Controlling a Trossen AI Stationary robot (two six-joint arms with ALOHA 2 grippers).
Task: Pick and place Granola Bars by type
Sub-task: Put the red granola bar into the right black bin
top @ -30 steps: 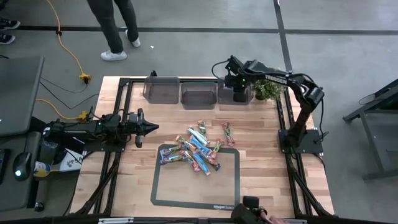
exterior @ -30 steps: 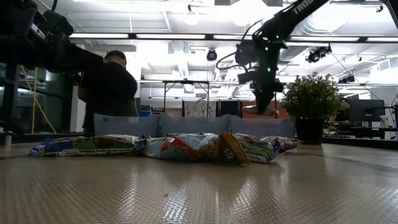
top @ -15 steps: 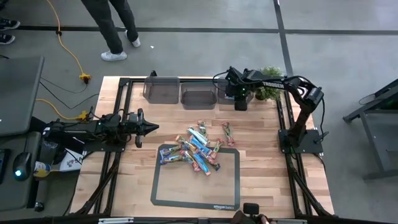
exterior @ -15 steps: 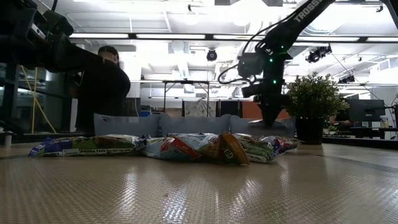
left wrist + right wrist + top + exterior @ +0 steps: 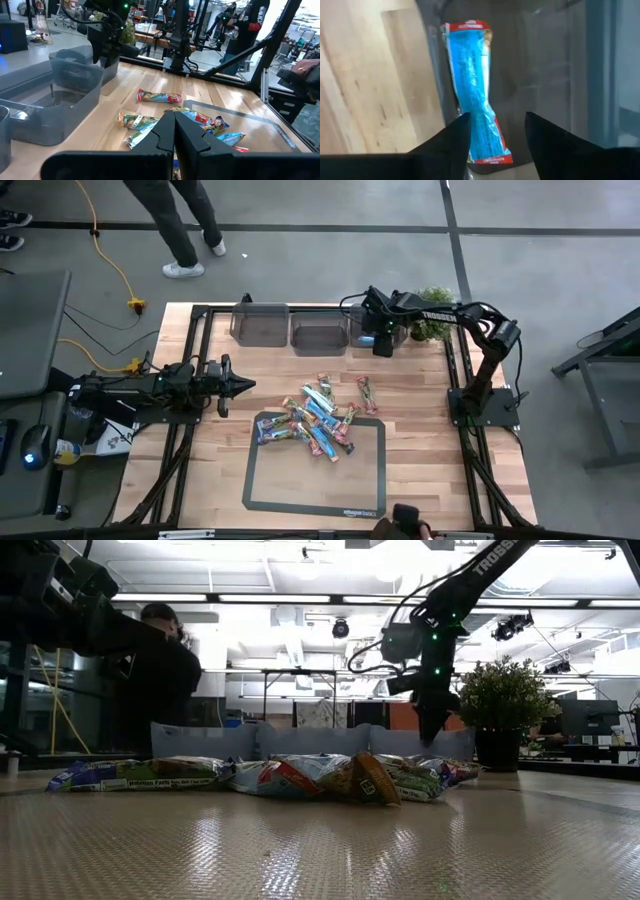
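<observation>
The right gripper (image 5: 382, 346) hangs over the rightmost bin (image 5: 366, 328), at about 1 o'clock from the table centre in the high view. Through its wrist camera a blue bar (image 5: 474, 95) with red ends lies directly below and between the two fingers (image 5: 445, 145). The long axis of the bar runs the same way as the fingers point, so the bar passes through the gap and its near end sits between the fingertips. The jaws stand apart, wider than the bar, and the pads do not seem to press on the wrapper; it looks like the bar is released and rests against the bin wall, inside the bin.

The other Granola Bars (image 5: 318, 416) lie in a loose pile near the table centre, partly on the black-framed mat (image 5: 365, 480), at about 7 o'clock from the right gripper and well apart from it. From the left gripper (image 5: 243, 384) the pile is at about 4 o'clock, and rather nearer. The left gripper is fully closed and holds nothing; the left arm waits at the 9 o'clock side of the table.

For the next bar, the right arm probably must lift clear of the bin and travel back toward the pile.
</observation>
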